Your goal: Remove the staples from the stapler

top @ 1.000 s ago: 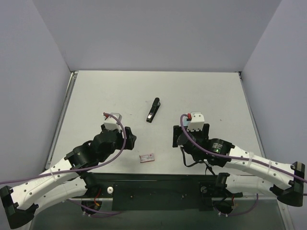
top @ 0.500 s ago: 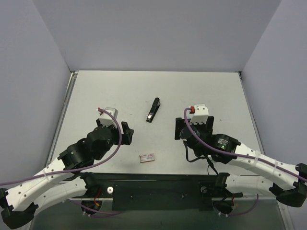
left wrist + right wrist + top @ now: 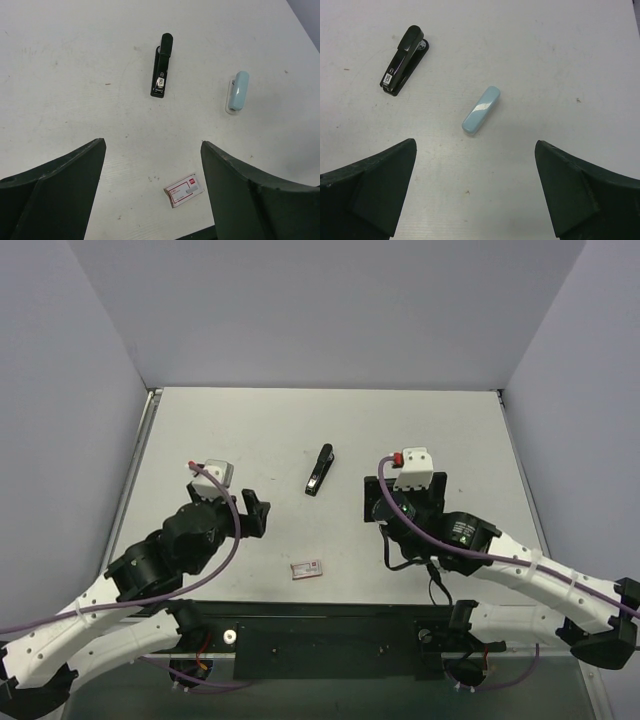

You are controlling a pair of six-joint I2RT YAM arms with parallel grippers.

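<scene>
Hovering wide-spread near stapler (image 3: 320, 470): left gripper (image 3: 152, 150), right gripper (image 3: 476, 150)

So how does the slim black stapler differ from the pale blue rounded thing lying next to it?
The slim black stapler is dark and angular, with a small white label near one end; the pale blue rounded mini stapler is smooth, glossy and plain. The black stapler is also the longer of the two. Both lie flat on the white table, apart, slanted much the same way.

Bare table (image 3: 250, 430) around stapler (image 3: 320, 470), pale blue mini stapler near
</scene>
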